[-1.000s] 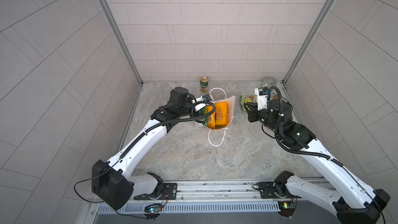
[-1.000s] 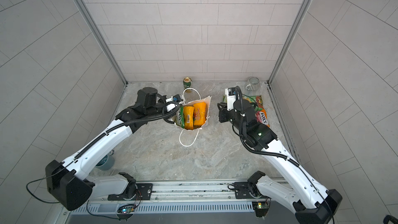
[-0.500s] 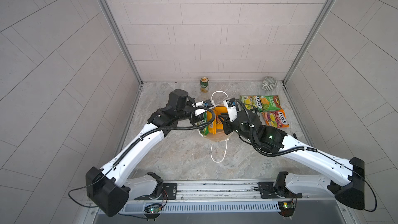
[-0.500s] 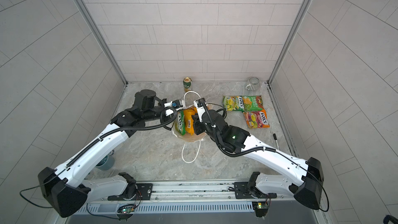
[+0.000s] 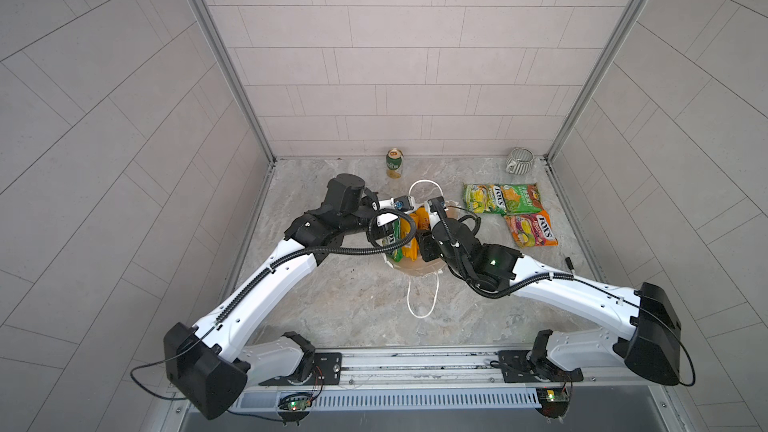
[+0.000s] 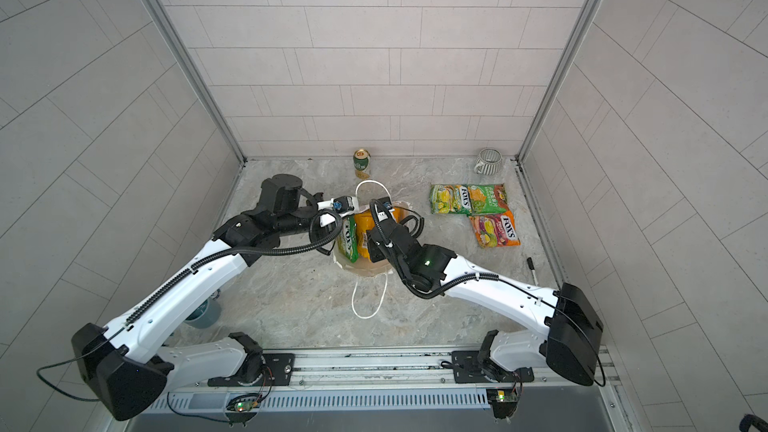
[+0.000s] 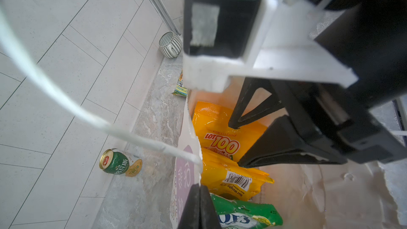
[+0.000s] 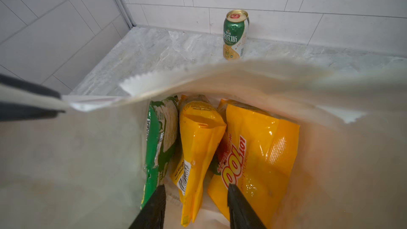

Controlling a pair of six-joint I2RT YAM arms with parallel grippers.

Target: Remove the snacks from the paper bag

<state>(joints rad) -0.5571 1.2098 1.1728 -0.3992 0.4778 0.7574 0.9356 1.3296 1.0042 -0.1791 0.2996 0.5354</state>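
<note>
Right wrist view: the right gripper [image 8: 196, 204] is inside the paper bag [image 8: 66, 161], its fingers spread and holding nothing. Just ahead, between them, a narrow yellow packet [image 8: 199, 142] stands on end. Its long axis runs from the bag's floor toward the mouth, and it leans on the wall beyond. A green packet [image 8: 159, 137] stands edge-on outside one finger, and a wide yellow packet [image 8: 262, 150] faces the other. Off to the side, the left gripper [image 8: 62, 104] is pressed together on the bag's rim.

Left wrist view: the bag wall is pinched right at the left gripper's tips, which seems to keep the mouth open. The right gripper's spread fingers come down just past it, over the wide yellow packet.

In both top views three snacks [image 5: 484, 199] lie flat on the table [image 5: 353, 297], well apart from both grippers, on the right arm's outer side. Two green ones lie end to end, with an orange-red one just beside them. The other three are in the bag.

These packets look light, soft and puffed, with slick film likely to slide under a squeeze. The flat crimped seam at the upper end seems the best hold, followed by a pull along the long axis, straight out of the mouth. The thin paper would crumple easily.
</note>
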